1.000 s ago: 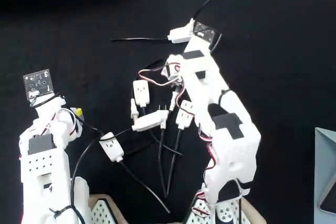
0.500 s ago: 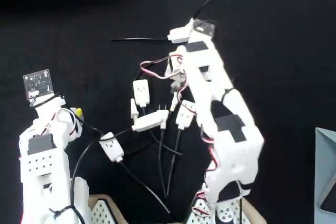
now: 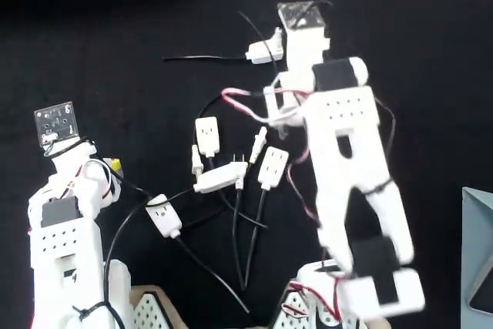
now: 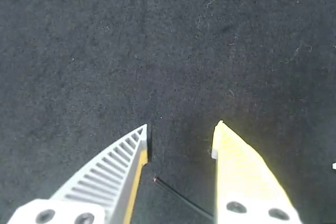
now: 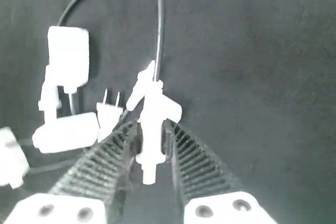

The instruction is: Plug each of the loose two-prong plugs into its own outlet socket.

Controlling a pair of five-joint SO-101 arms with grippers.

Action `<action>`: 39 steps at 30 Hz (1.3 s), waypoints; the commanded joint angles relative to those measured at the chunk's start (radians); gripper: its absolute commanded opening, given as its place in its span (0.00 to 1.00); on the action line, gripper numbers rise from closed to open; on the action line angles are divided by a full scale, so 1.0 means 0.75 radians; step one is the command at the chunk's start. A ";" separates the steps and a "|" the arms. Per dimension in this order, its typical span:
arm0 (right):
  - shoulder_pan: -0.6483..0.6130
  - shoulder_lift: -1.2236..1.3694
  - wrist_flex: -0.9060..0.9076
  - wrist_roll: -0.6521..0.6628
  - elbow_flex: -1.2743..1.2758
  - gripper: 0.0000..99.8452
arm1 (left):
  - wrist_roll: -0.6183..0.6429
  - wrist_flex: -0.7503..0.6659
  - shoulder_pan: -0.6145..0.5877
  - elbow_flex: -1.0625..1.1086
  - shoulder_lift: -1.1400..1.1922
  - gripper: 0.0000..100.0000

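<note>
My right gripper [image 5: 152, 132] is shut on a white plug [image 5: 155, 107] whose black cord runs away from it. In the high view that plug [image 3: 259, 142] hangs well above the table beside a white outlet socket [image 3: 272, 167]. A loose two-prong plug [image 5: 109, 112] lies next to a white socket block [image 5: 65, 131], with another socket [image 5: 67, 51] beyond it. In the high view those sockets [image 3: 206, 135] [image 3: 219, 178] sit at mid-table. My left gripper [image 4: 181, 129] is open over bare black cloth, at the table's left [image 3: 114, 166].
A further socket [image 3: 164, 216] lies on its cord near the left arm, and one more [image 3: 262, 50] at the back. Black cords [image 3: 239, 229] cross the middle toward the front edge. A grey box [image 3: 477, 252] stands at the right edge.
The right arm has swung up and to the right, lifting its gripper with the plug. The left arm has not moved.
</note>
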 commanded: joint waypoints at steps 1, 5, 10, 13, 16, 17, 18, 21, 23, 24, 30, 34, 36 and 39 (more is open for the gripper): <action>-0.125 -0.208 0.008 0.059 0.111 0.01 | -0.004 -0.020 0.009 -0.091 -0.023 0.21; -0.317 -0.416 -0.072 0.047 0.298 0.01 | -0.002 -0.020 0.013 -0.136 -0.023 0.21; -0.479 -0.639 -0.307 0.045 0.564 0.01 | 0.076 -0.010 0.013 -0.181 -0.023 0.21; -0.554 -0.717 -0.440 0.045 0.703 0.01 | 0.133 -0.010 0.019 -0.228 -0.023 0.21; -0.618 -0.768 -0.563 0.045 0.801 0.01 | 0.139 -0.010 0.071 -0.255 -0.023 0.21; -0.636 -0.780 -0.606 0.045 0.828 0.01 | 0.139 -0.014 0.093 -0.257 -0.023 0.20; -0.653 -0.791 -0.651 0.045 0.852 0.01 | 0.139 -0.016 0.111 -0.253 -0.023 0.20; -0.698 -0.811 -0.765 0.045 0.905 0.01 | 0.139 -0.018 0.157 -0.244 -0.023 0.20; -0.726 -0.815 -0.845 0.045 0.940 0.01 | 0.139 -0.018 0.175 -0.244 -0.023 0.20; -0.741 -0.815 -0.886 0.045 0.961 0.01 | 0.139 -0.018 0.175 -0.251 -0.023 0.20; -0.824 -0.815 -1.092 0.043 1.083 0.01 | 0.139 -0.020 0.228 -0.267 -0.023 0.20; -0.845 -0.815 -1.148 0.043 1.118 0.01 | 0.139 -0.018 0.337 -0.269 -0.023 0.21; -0.851 -0.817 -1.144 0.031 1.118 0.01 | 0.137 -0.020 0.375 -0.271 -0.023 0.21; -0.851 -0.817 -1.142 -0.051 1.118 0.01 | 0.129 -0.020 0.427 -0.273 -0.023 0.21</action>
